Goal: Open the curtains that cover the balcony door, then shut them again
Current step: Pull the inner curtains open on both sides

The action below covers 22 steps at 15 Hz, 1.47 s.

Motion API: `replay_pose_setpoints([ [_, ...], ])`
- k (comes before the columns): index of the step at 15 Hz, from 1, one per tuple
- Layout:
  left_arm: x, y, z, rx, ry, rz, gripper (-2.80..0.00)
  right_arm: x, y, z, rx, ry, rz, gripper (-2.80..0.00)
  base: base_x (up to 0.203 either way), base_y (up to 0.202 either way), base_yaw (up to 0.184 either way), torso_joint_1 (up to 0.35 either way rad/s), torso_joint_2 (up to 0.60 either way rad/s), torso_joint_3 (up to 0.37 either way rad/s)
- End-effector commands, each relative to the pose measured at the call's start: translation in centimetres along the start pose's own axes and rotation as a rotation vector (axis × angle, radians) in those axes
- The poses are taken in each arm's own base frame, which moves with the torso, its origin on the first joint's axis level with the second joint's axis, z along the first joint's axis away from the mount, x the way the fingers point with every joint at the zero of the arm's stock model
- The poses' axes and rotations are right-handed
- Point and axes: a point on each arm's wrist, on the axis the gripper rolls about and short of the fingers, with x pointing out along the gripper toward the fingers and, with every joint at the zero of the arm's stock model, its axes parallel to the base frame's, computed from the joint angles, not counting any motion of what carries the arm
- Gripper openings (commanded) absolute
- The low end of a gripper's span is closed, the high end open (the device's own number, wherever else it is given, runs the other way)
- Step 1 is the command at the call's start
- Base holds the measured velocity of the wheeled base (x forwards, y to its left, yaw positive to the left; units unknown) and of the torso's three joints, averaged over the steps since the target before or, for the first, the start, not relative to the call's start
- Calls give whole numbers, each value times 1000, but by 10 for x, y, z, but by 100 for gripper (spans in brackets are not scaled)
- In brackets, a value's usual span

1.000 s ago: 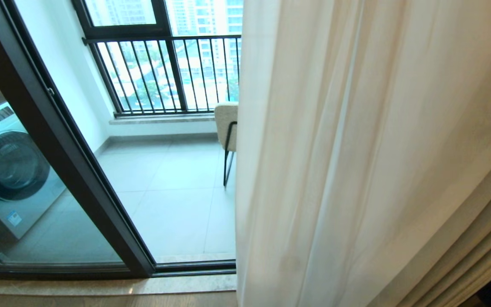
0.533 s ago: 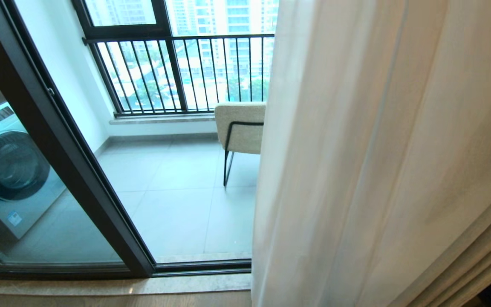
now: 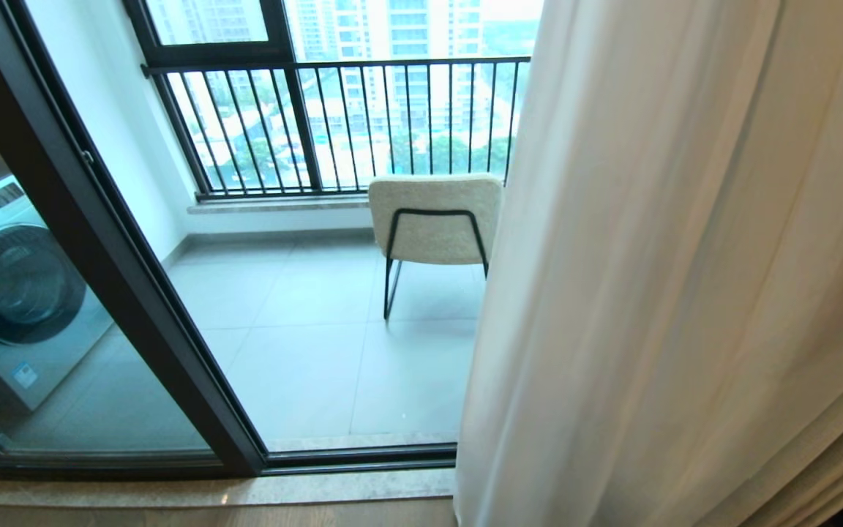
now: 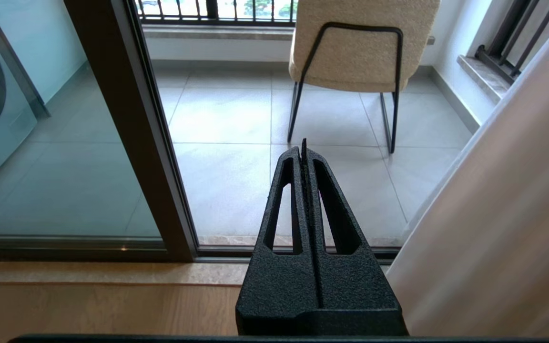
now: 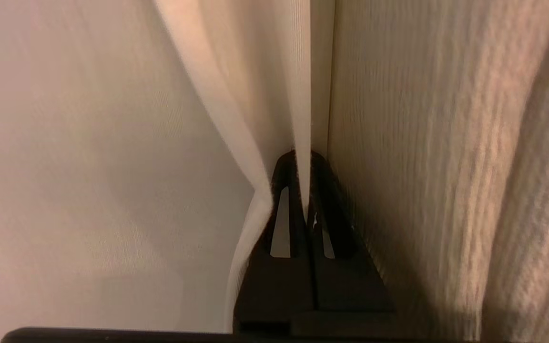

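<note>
1. The curtains point(image 3: 670, 293) hang in soft white folds to the right of the balcony door point(image 3: 92, 241), and they cover the right part of the doorway.
2. The right tool point(image 5: 304, 157) is pinched shut on a fold of the curtains.
3. A thicker tan drape point(image 5: 446, 166) hangs just beside that tool.
4. The left tool point(image 4: 303, 145) is shut tight with nothing in it, and it points at the doorway near the curtains' edge.
5. A chair point(image 3: 432, 219) stands on the balcony floor point(image 3: 304, 351), past the door.
6. A black railing point(image 3: 334, 124) stands behind the chair.
7. A washing machine point(image 3: 15, 293) shows through the door glass.
</note>
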Motion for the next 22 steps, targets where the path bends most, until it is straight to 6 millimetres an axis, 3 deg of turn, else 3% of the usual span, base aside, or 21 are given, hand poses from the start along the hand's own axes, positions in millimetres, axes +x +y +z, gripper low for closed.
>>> replay_pose_setpoints([
  [1, 0, 0, 0, -1, 0, 2, -280, 9, -10, -17, -16, 16, -28, -280, 0, 0, 0, 0, 0, 0],
  [16, 0, 0, 0, -1, 0, 0, -280, 35, -32, -42, -39, -18, -77, -280, 0, 0, 0, 0, 0, 0],
  [22, 0, 0, 0, -1, 0, 3, -280, 23, -33, -9, -32, -48, -43, -280, 0, 0, 0, 0, 0, 0],
])
